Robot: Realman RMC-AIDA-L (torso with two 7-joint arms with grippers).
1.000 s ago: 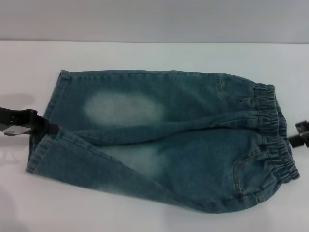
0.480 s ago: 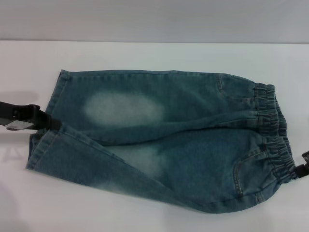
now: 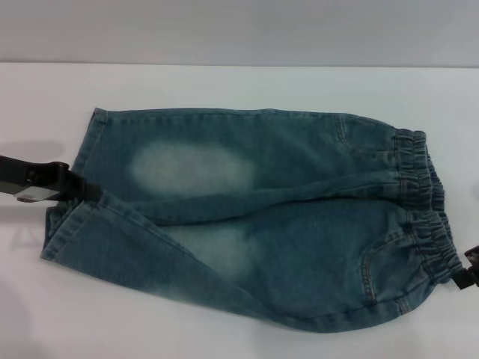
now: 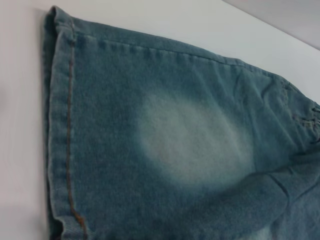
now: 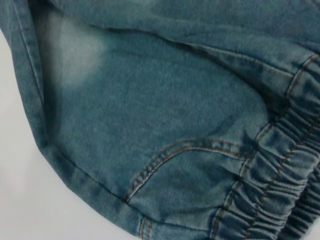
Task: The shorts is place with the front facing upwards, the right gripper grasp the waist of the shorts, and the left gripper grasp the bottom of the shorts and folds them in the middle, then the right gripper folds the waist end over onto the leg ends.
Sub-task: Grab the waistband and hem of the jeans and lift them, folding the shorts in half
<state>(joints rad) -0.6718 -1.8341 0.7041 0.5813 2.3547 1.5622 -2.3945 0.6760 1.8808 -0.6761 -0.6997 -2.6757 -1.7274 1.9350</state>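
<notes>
Blue denim shorts (image 3: 254, 217) lie on the white table (image 3: 224, 86), with the elastic waist (image 3: 423, 209) to the right and the leg hems (image 3: 71, 217) to the left. My left gripper (image 3: 81, 190) holds up the near leg's hem, at the gap between the two legs. My right gripper (image 3: 465, 275) shows only as a dark tip at the near corner of the waist. The left wrist view shows the far leg's hem (image 4: 60, 125) and a faded patch (image 4: 195, 140). The right wrist view shows the gathered waistband (image 5: 270, 200) and a pocket seam (image 5: 175, 155).
The white table extends around the shorts on all sides, with bare surface along the near edge (image 3: 112, 321). A grey wall (image 3: 239, 30) rises behind the table's far edge.
The left gripper has crept right, with the leg hem it already held. The right gripper has moved nearer along the waistband, from its middle to its near corner.
</notes>
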